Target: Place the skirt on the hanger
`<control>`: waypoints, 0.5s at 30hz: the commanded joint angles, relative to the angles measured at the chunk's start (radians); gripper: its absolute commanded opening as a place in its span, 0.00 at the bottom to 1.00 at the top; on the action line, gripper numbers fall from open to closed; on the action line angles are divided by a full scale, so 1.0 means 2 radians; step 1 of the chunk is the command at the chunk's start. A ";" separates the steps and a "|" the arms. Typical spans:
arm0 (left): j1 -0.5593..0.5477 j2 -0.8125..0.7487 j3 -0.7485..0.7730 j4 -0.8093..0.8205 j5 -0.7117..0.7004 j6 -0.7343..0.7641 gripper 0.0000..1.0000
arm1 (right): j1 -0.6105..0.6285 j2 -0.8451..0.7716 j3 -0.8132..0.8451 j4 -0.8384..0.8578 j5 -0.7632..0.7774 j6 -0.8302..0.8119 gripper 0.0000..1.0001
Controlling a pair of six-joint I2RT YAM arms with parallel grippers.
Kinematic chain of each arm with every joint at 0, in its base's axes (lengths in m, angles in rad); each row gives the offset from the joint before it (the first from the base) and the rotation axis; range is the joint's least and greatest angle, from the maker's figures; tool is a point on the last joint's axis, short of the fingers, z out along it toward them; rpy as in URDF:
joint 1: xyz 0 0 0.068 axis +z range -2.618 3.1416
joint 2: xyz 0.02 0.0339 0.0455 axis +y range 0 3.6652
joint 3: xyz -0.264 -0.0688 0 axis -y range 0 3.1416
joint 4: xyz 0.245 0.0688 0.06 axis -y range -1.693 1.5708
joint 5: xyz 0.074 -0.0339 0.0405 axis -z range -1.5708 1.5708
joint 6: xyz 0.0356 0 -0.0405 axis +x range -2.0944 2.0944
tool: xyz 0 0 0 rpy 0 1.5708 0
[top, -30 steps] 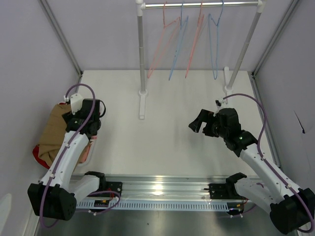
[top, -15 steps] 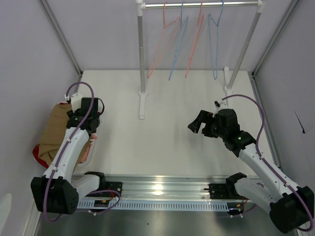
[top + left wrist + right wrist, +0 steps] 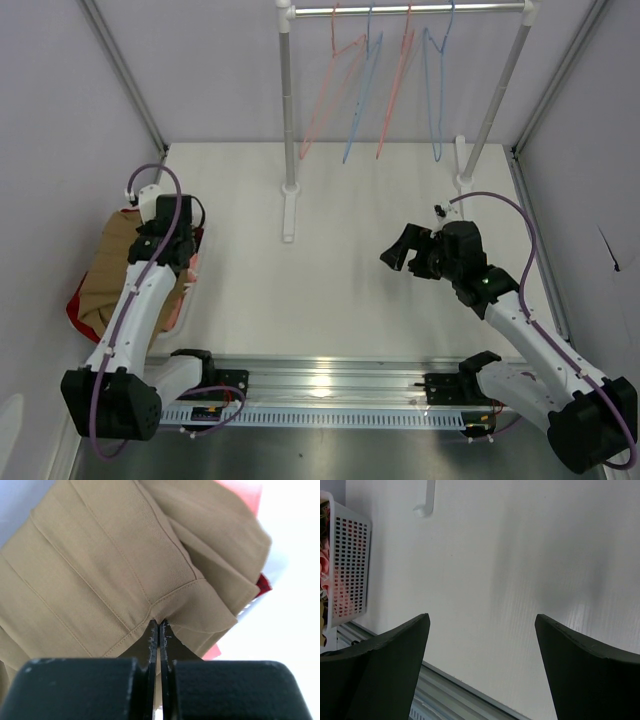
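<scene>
The counter [image 3: 340, 290] carries a rack [image 3: 288, 100] at its far side, where the pink hanger [image 3: 325, 100] hangs from the rail. The skirt [image 3: 100, 570] lies at the counter's left edge. The left tool [image 3: 159, 630] is pinched shut on its hem. The right tool [image 3: 395, 255] hovers over the counter, jaws wide apart.

The skirt [image 3: 105, 265] lies rumpled at the table's nine o'clock edge. It is tan-brown twill with stitched vertical panels, heaped on other cloth. A fold of its seamed edge [image 3: 100, 570] is nipped tight between the fingertips of the left gripper [image 3: 158, 626]. Over at twelve o'clock two thin pale-pink hangers [image 3: 318, 105] [image 3: 392, 100] dangle by their hooks from the rail, both bare and slanting. I cannot tell which is meant.
</scene>
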 commanded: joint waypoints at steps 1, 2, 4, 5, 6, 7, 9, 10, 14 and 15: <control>0.005 -0.030 0.037 0.005 0.034 0.017 0.00 | 0.002 0.001 0.005 0.024 -0.009 0.006 0.93; 0.005 -0.035 0.041 0.004 0.039 0.020 0.00 | 0.002 0.002 0.007 0.023 -0.010 0.006 0.93; 0.003 -0.045 0.064 -0.006 0.046 0.024 0.00 | 0.003 0.003 0.008 0.024 -0.011 0.005 0.93; 0.003 -0.047 0.079 -0.009 0.055 0.026 0.00 | 0.003 0.005 0.011 0.025 -0.014 0.004 0.93; 0.001 -0.049 0.086 -0.015 0.061 0.028 0.00 | 0.003 0.007 0.013 0.026 -0.016 0.004 0.93; -0.001 -0.054 0.108 -0.017 0.074 0.029 0.00 | 0.003 0.009 0.015 0.026 -0.017 0.003 0.93; -0.011 -0.059 0.124 -0.020 0.090 0.031 0.00 | 0.005 0.012 0.024 0.025 -0.023 -0.002 0.93; -0.017 -0.059 0.130 -0.021 0.095 0.031 0.00 | 0.005 0.013 0.027 0.024 -0.023 -0.004 0.93; -0.057 -0.051 0.193 -0.038 0.101 0.028 0.00 | 0.012 0.015 0.044 0.035 -0.035 -0.012 0.92; -0.078 -0.048 0.210 -0.042 0.086 0.025 0.00 | 0.017 0.017 0.052 0.037 -0.038 -0.016 0.92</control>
